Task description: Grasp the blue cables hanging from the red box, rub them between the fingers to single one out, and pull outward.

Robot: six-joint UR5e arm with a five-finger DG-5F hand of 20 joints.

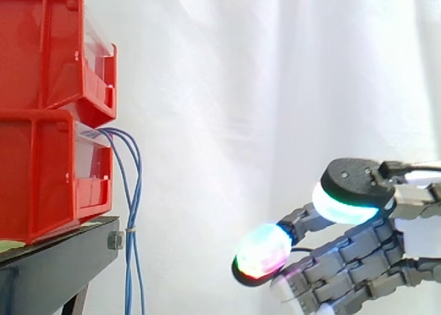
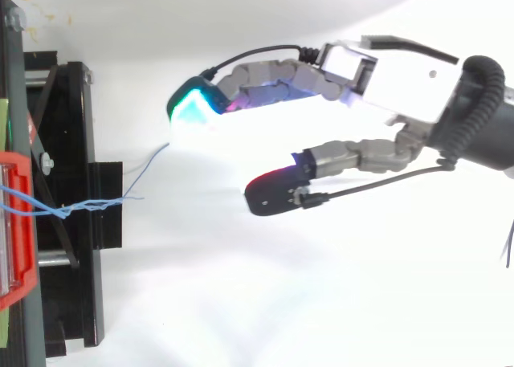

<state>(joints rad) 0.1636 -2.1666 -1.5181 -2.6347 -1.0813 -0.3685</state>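
- The hand (image 1: 358,258) reaches in low, its fingers (image 2: 265,82) stretched out almost straight and close together.
- The thumb (image 2: 353,154) stands off from them, leaving a wide gap; the hand is spread wide and holds nothing.
- In the side view the thumb's white-green pad sits above the fingers, and one fingertip glowing in mixed colours leads ahead of it.
- The side view's bottom edge cuts off the lower fingers, and its right edge cuts off the wrist.
- The blue cables (image 1: 131,227) hang ahead of the fingertips, well apart from them in the side view, and run out of that view's bottom edge.
- From above, one loose strand of the cables (image 2: 84,206) slants toward the cyan fingertip and ends just beside it; I cannot tell whether they touch there.
- A small pale band sits on the cables partway down; what it is cannot be made out.
- Beyond the cables, the lower bin (image 1: 41,177) they come from sits under an upper bin (image 1: 41,46), both on a black stand (image 1: 55,260) with a bolt (image 1: 116,240) in its edge.
- A white curtain (image 1: 241,87) hangs behind the hand.
- Between fingertips and cables there is open space.
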